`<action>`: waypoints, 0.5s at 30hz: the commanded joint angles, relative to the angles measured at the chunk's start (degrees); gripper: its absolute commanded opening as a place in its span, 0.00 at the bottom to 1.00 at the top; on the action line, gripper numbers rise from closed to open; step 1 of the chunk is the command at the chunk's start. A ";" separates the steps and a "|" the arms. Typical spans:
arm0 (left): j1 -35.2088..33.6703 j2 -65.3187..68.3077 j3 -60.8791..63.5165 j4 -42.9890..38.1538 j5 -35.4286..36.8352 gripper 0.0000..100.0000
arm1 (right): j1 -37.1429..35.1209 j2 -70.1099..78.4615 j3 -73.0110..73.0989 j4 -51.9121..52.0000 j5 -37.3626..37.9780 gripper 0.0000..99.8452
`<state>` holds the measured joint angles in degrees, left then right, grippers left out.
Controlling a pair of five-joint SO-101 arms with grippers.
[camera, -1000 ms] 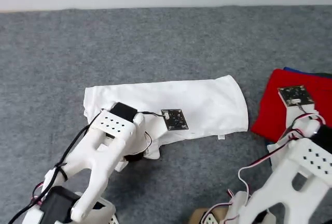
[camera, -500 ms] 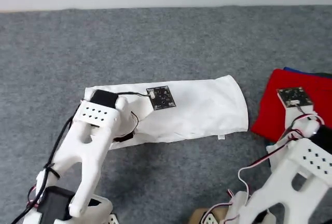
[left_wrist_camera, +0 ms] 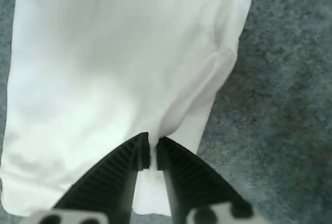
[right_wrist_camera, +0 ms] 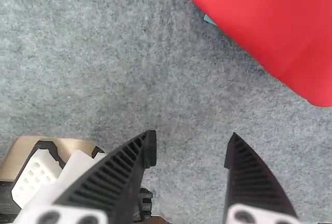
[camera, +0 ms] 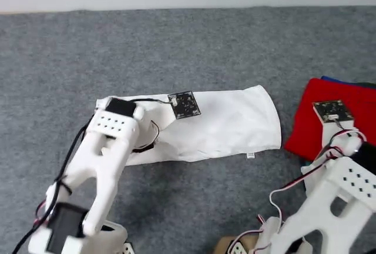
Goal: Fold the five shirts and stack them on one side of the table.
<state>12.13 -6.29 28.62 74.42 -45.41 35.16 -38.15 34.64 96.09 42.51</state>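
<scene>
Left gripper (left_wrist_camera: 150, 146): jaws nearly together, pinching raised fold of white shirt (left_wrist_camera: 104, 53). White shirt lies as long folded strip in middle of grey table (camera: 176, 42). Right gripper (right_wrist_camera: 189, 143): jaws wide apart, holding nothing, above bare table just beside red shirt (right_wrist_camera: 270, 22). Blue edge (camera: 336, 80) shows from under red shirt.

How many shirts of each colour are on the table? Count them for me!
white shirt: 1
red shirt: 1
blue shirt: 1, just an edge peeking out from under the red one
dark green shirt: 1, just an edge beside the blue one
Total: 4 that can be told apart; the pile under the red one may hide more.
</scene>
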 commanded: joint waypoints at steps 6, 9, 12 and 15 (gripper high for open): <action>-2.73 5.80 -10.15 -0.62 -0.26 0.01 | 0.31 -1.54 -0.35 0.40 0.26 0.23; -2.90 6.24 -10.59 -0.88 -0.26 0.07 | 0.31 -1.54 -0.35 0.48 0.18 0.23; -2.90 6.33 -10.59 -0.97 -0.26 0.11 | 0.22 -1.54 0.97 0.48 0.35 0.23; -2.90 6.33 -10.42 -2.64 -0.26 0.12 | 0.31 -1.54 2.29 0.40 0.44 0.23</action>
<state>9.49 0.31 20.53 73.80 -45.41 35.16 -38.24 36.92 96.09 42.51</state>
